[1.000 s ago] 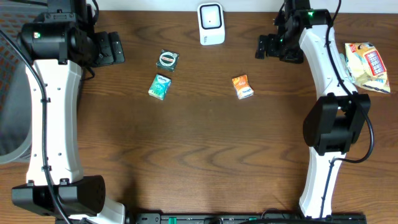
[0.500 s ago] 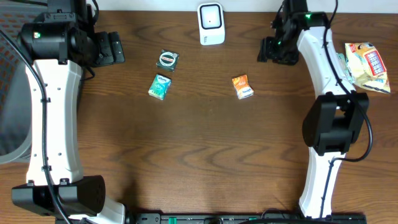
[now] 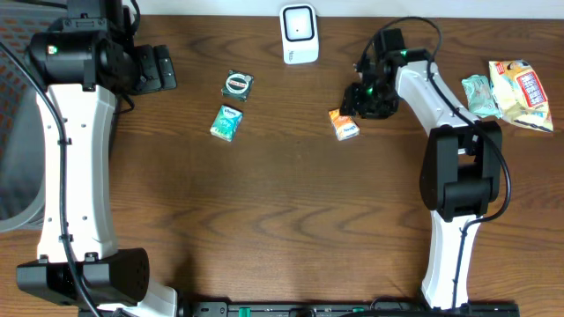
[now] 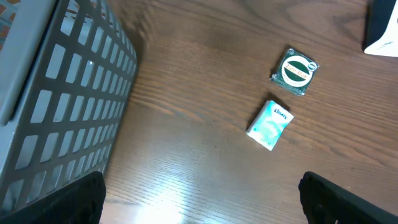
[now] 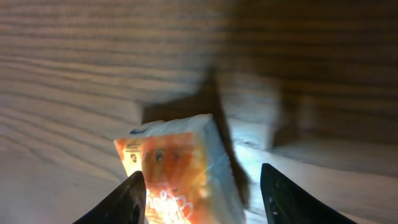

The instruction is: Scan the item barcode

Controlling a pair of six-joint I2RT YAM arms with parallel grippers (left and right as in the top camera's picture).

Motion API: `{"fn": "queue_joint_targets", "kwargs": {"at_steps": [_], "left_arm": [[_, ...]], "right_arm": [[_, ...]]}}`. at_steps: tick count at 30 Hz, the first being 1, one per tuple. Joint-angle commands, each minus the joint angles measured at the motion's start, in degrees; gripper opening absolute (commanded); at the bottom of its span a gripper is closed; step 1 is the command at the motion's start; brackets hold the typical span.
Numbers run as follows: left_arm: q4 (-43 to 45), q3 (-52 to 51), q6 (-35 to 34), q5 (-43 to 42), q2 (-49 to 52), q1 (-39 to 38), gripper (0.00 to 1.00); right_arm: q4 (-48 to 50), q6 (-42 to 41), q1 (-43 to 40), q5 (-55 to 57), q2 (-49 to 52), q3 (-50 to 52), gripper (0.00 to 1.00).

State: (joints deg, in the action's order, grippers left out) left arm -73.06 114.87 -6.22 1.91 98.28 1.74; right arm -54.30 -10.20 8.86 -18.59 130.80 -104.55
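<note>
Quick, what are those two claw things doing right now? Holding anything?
Left end effector: open, holding nothing.
Right end effector: open, one finger on each side of the orange packet, not yet clamped on it.

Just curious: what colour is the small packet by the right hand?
The packet is orange with white edges; the right wrist view shows it best.

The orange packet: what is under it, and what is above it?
The orange packet lies on the wooden table; nothing else shows beneath, but its underside is covered. Above it hangs the right pincer, jaws open to either side of it.
</note>
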Motion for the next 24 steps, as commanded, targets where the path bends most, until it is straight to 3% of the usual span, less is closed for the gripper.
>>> {"fn": "queue_joint_targets", "kwargs": {"at_steps": [1,6,19,24], "left_arm": [[-0.02,-0.28,-0.5,0.92,0.22,0.24,0.98],[-0.02,-0.28,-0.52,0.92,0.22,0.24,0.98],[-0.02,-0.28,-0.52,0.92,0.22,0.24,0.97],[-0.02,-0.28,-0.52,0.92,0.22,0.24,0.98]], "right_arm": [[0.11,0.46,0.13,-3.52,-0.35,0.44,0.53],[0.13,2.1,0.15,-5.84,-0.35,0.48,0.48],[-0.04,2.12,0.2,-5.79,-0.35,4.04,0.48],[1.9,2.12,0.11,-5.75,-0.35,6.8,0.35]]}}
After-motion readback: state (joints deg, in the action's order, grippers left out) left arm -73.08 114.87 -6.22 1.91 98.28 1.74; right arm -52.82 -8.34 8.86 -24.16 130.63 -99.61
